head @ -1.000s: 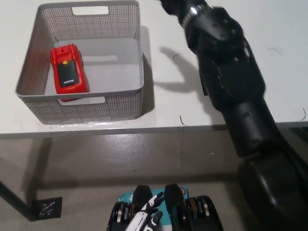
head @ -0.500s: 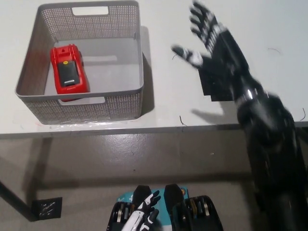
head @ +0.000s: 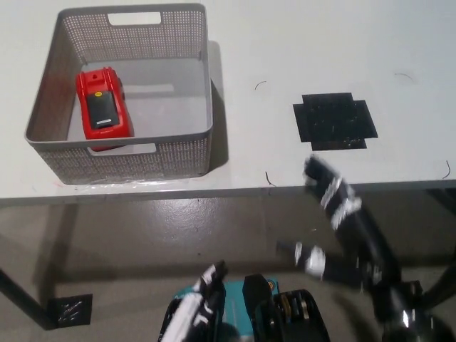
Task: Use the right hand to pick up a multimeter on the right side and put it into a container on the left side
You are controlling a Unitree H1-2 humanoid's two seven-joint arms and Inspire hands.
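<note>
The red multimeter with a black face lies flat inside the grey mesh plastic basket, long axis running near-to-far, while the blurred black right hand seems open, holding nothing.

- A white table fills the upper part of the head view; its front edge runs across the picture, with grey floor below it.
- A grey perforated basket stands on the table's left part, near the front edge, with cut-out handles in its near and far walls.
- A black cross-shaped patch lies flat on the table's right part, well apart from the basket.
- A few thin dark marks show on the tabletop around the patch.
</note>
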